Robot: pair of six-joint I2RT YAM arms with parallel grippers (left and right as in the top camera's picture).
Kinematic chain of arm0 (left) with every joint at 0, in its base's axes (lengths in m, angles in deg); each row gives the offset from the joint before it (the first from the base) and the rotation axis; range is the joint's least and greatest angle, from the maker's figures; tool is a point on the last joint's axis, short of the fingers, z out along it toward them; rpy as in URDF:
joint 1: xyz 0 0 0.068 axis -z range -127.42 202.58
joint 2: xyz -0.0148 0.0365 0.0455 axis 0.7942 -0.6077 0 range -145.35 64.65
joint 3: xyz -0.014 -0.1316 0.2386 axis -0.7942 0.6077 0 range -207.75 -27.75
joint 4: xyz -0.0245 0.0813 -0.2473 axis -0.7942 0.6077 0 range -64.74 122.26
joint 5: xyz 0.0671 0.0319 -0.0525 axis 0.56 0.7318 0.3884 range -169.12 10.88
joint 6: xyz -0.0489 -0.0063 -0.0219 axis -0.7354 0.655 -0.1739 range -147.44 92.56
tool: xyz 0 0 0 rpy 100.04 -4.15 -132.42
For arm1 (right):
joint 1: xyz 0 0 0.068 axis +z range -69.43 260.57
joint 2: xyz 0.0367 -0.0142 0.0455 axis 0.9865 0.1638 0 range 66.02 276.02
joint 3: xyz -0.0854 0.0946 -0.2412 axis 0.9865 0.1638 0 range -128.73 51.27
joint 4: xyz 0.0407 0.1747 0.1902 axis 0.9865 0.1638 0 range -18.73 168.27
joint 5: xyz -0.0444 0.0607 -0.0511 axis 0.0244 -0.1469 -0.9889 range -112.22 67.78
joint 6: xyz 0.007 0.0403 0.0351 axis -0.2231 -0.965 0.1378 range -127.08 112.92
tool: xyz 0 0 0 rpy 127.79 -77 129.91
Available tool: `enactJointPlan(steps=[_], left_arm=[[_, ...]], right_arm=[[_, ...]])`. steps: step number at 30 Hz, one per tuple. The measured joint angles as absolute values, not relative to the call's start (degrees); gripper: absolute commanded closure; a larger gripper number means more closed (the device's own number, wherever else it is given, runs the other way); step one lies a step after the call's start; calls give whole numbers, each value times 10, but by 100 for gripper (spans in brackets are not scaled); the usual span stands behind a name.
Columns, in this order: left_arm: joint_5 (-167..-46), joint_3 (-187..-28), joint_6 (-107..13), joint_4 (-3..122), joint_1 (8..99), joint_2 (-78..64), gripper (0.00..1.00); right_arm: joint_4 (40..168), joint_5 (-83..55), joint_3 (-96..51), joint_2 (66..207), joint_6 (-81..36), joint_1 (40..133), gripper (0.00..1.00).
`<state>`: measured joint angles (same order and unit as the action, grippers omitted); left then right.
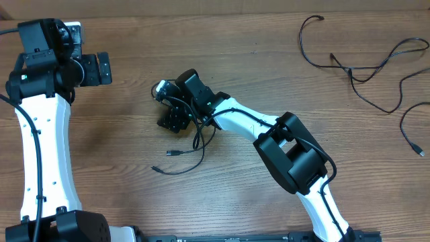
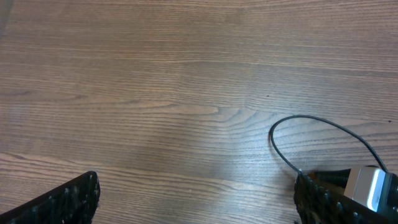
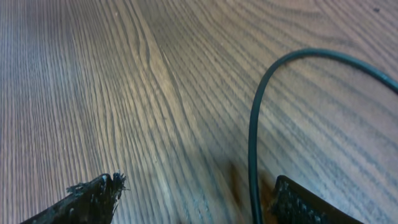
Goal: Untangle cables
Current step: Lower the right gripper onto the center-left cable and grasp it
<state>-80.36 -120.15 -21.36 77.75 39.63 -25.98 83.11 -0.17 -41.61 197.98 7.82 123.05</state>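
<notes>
- My right gripper (image 3: 196,200) is released. Its jaws stand wide and low over the table (image 3: 93,74), and one thin black cord (image 3: 252,143) runs between the fingers. It lies close to the finger at the right of the view and is not pinched.
- From overhead, the right gripper (image 1: 172,118) sits at mid-table over that cord (image 1: 199,163). The cord loops out toward the robot's base, and a small plug (image 1: 173,153) lies just inside the loop.
- My left gripper (image 1: 101,68) is also released. It sits near the far left, well apart from the cords (its wrist view shows a dark loop (image 2: 292,134) by one finger, which I can't tell from the arm's own wiring).
- The other cables (image 1: 353,74) lie toward the far right corner, crossing one another, well apart from both arms.
- I judge the step in hand to be picking up the centre cord: the jaws are placed, but the grip is not yet made.
- The next move means closing on something much thinner than a finger. I'd centre the cord between the pads first, then close, lift and draw it clear of its own loop.
</notes>
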Motion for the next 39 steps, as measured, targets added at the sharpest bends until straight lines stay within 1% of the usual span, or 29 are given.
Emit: enactJointPlan(steps=[10, 17, 18, 19, 20, 21, 22, 23, 33, 39], left_arm=[[-804, -1202, -214, 777, 396, -260, 0], [-804, -1202, -214, 777, 396, -260, 0], [-804, -1202, -214, 777, 396, -260, 0], [-804, -1202, -214, 777, 396, -260, 0], [-804, -1202, -214, 777, 396, -260, 0], [-804, -1202, -214, 777, 396, -260, 0], [-804, -1202, -214, 777, 396, -260, 0], [-804, -1202, -214, 777, 396, -260, 0], [-804, -1202, -214, 777, 396, -260, 0], [-804, -1202, -214, 777, 396, -260, 0]], right_arm=[[819, -7, -416, 1981, 80, 1231, 21], [805, -14, -416, 2006, 81, 1231, 23], [803, -16, -416, 2006, 82, 1231, 26], [802, -16, -416, 2006, 83, 1231, 31], [800, -16, -416, 2006, 84, 1231, 49], [798, -16, -416, 2006, 86, 1231, 71], [796, -18, -416, 2006, 83, 1231, 89], [794, -18, -416, 2006, 82, 1231, 96], [800, -19, -416, 2006, 80, 1229, 96], [845, -22, -416, 1983, 80, 1219, 96]])
